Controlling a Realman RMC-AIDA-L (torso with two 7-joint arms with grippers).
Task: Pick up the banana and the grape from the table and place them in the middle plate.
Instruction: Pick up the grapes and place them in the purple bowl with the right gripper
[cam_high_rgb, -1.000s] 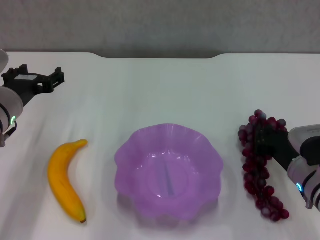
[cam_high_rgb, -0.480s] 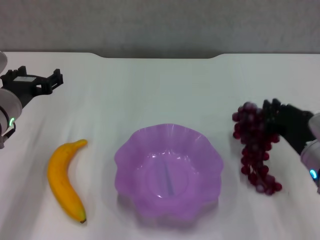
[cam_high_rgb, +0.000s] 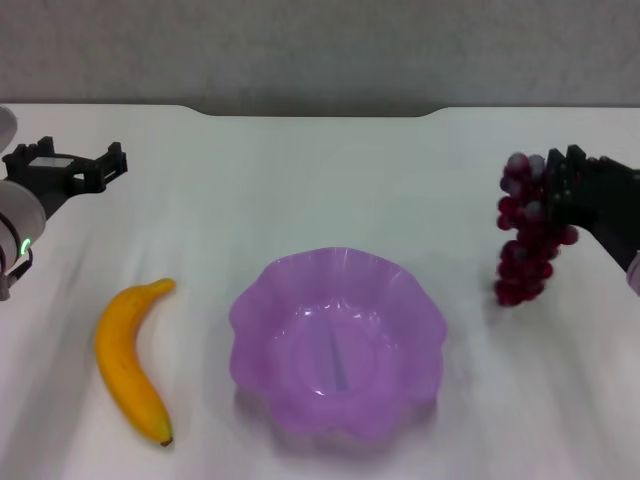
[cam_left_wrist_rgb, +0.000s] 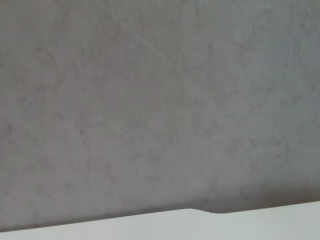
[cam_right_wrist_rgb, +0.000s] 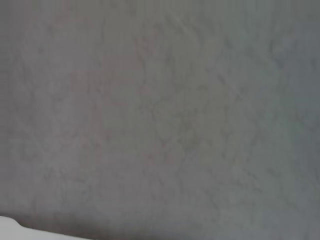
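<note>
The purple scalloped plate (cam_high_rgb: 262, 300) sits empty at the table's front middle. The yellow banana (cam_high_rgb: 128, 362) lies on the table to its left. My right gripper (cam_high_rgb: 556, 196) is shut on the top of the dark red grape bunch (cam_high_rgb: 526, 238) and holds it hanging in the air, right of the plate and above the table. My left gripper (cam_high_rgb: 92, 168) is open and empty at the far left, beyond the banana. Neither wrist view shows any task object.
The white table (cam_high_rgb: 320, 170) has a notched far edge with a grey wall behind it. Both wrist views show only the grey wall, with a strip of table edge (cam_left_wrist_rgb: 210, 222) in the left wrist view.
My right gripper has lifted the grape bunch off the table and carried it up and away from the front edge. The left arm, banana and plate have stayed still.
</note>
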